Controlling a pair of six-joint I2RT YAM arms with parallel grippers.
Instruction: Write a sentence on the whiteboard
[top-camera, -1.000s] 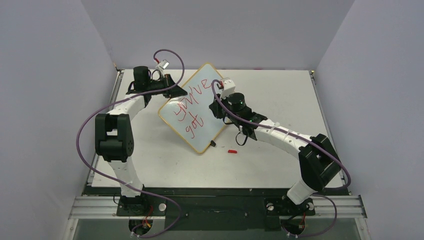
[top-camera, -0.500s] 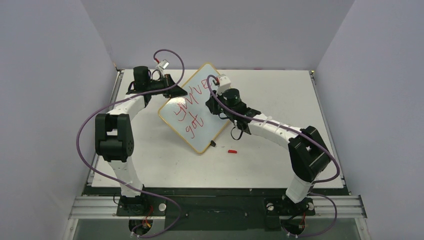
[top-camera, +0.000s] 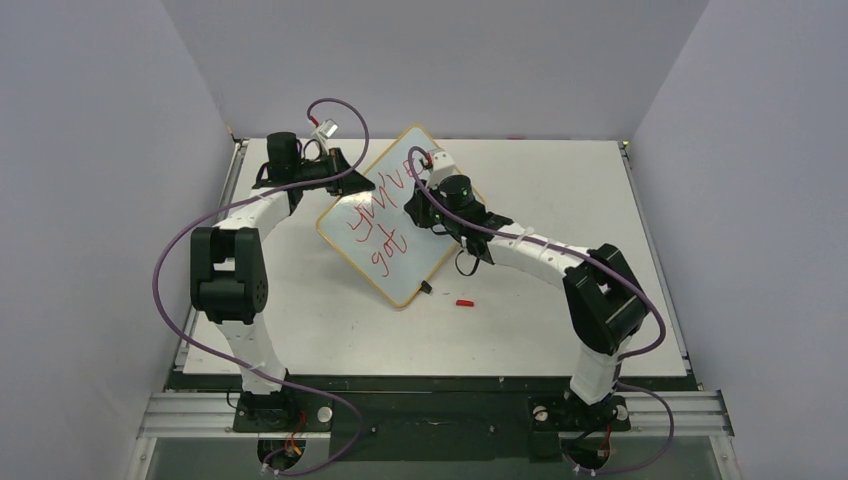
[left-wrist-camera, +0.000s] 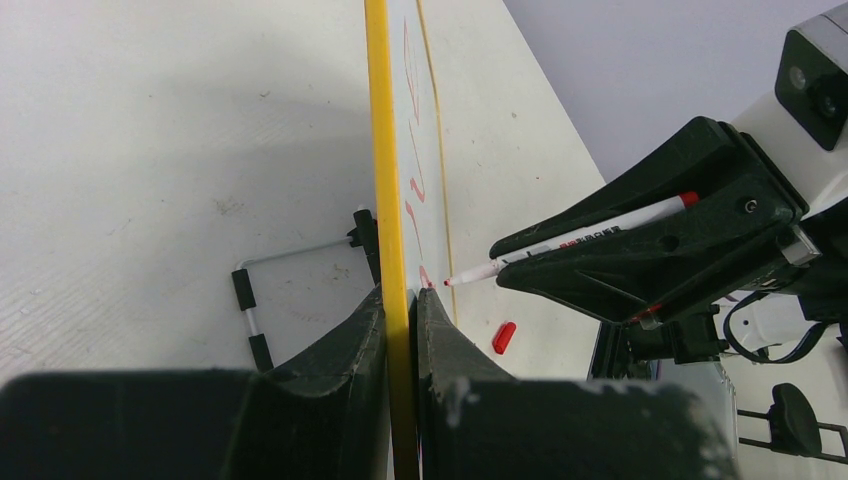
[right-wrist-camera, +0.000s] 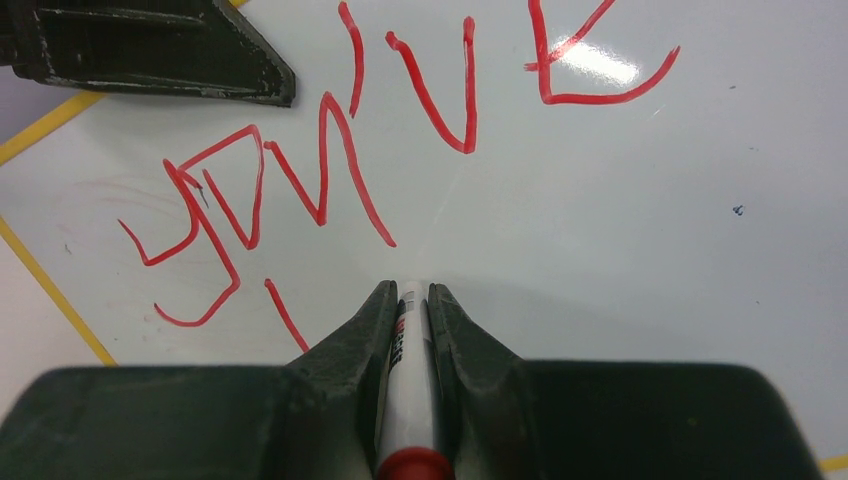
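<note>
Table (top-camera: 560, 200): white, walled on three sides, with both arms reaching in from the near edge.

Whiteboard (top-camera: 415, 265): mid-table, slightly left of centre. It is turned cornerwise and tipped up off the surface, with its lower corner down near the table.

Left gripper (top-camera: 352, 185): at the board's upper-left edge. In the wrist view the jaws are closed on the yellow frame, one finger (left-wrist-camera: 345, 340) on each side.

Right gripper (top-camera: 428, 200): over the board's upper right part, jaws clamped on a marker (left-wrist-camera: 590, 235). Red butt end toward the wrist, tip pointing at the writing face. The tip is right at the surface; contact cannot be told.

Sentence (top-camera: 383, 218): red, two lines so far, "you've" above "got". Strokes are rough but readable. It lies beside the right gripper, toward the left gripper.

Clip (top-camera: 427, 287): black, on the board's lower right edge.

Cap (top-camera: 464, 302): red, on the table just right of the board's lower corner, apart from it.
</note>
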